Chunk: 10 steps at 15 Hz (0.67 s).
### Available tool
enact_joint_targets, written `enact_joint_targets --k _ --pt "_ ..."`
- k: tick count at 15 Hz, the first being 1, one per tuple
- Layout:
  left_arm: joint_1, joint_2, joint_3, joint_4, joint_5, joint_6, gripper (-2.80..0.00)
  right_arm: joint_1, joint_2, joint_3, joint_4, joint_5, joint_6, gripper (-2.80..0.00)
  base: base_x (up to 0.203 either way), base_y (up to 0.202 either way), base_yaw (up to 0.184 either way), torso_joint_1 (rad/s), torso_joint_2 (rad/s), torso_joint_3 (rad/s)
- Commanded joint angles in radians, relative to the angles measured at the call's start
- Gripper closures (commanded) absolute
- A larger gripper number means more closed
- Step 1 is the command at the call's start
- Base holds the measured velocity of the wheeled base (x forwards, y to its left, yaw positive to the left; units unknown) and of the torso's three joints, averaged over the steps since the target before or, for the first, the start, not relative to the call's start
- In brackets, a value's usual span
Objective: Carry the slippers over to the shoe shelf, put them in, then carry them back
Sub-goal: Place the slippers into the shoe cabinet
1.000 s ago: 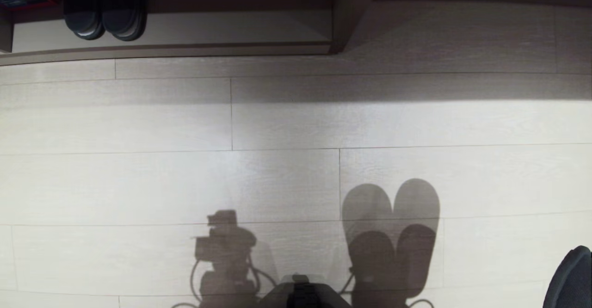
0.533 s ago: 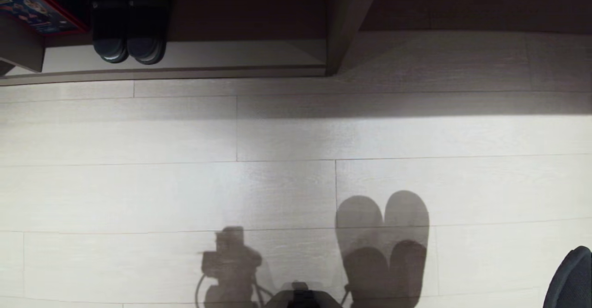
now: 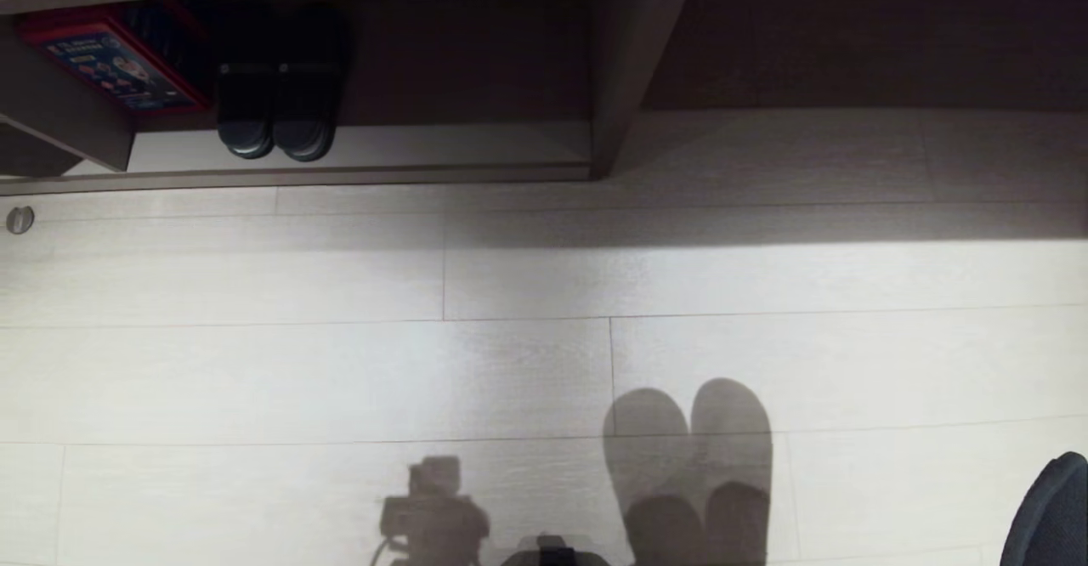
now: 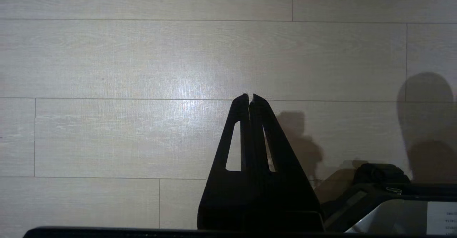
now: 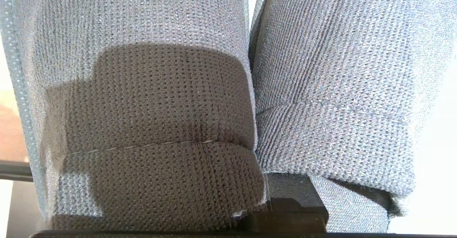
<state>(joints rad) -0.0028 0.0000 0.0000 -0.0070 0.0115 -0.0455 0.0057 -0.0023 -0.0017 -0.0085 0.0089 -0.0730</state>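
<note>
The slippers (image 5: 150, 98), a grey ribbed fabric pair, fill the right wrist view side by side. My right gripper (image 5: 285, 213) is shut on them where their inner edges meet, and its fingers are mostly hidden by the fabric. In the head view the slippers' shadow falls on the pale floor, low and right of the middle. The shoe shelf (image 3: 425, 154) lies across the far side, its upright divider (image 3: 625, 65) right of centre. My left gripper (image 4: 251, 95) hangs shut and empty over bare floor.
A shiny black pair of sandals (image 3: 274, 116) and a red box (image 3: 115, 60) sit in the shelf's left part. A small metal disc (image 3: 19, 219) is set in the floor at far left. A dark rounded object (image 3: 1050, 515) shows at the lower right edge.
The head camera has tilted up, so the floor and shadows slid down the picture. More of the shelf now shows, with its top board. Neither arm has moved.
</note>
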Motion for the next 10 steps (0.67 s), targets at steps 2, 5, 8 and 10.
enact_joint_targets --k 2,5,8,10 --pt "0.000 0.000 0.000 -0.001 0.001 0.000 0.00 0.000 0.002 0.000 -0.001 0.000 -0.001 0.00 0.000 0.000 0.000 0.005 0.00 0.197" --pt "0.000 0.001 0.000 -0.001 0.001 -0.002 0.00 0.000 0.002 0.000 -0.001 0.000 -0.001 0.00 0.000 0.000 0.000 0.004 0.00 0.207" --pt "0.000 0.000 0.001 -0.002 0.001 -0.005 0.00 0.000 0.002 0.000 -0.001 0.000 -0.001 0.00 0.000 0.000 0.000 0.001 0.00 0.202" --pt "0.000 0.000 0.000 -0.001 0.001 -0.005 0.00 0.000 0.002 0.000 -0.001 0.000 0.001 0.00 0.000 0.000 0.000 0.005 0.00 0.201"
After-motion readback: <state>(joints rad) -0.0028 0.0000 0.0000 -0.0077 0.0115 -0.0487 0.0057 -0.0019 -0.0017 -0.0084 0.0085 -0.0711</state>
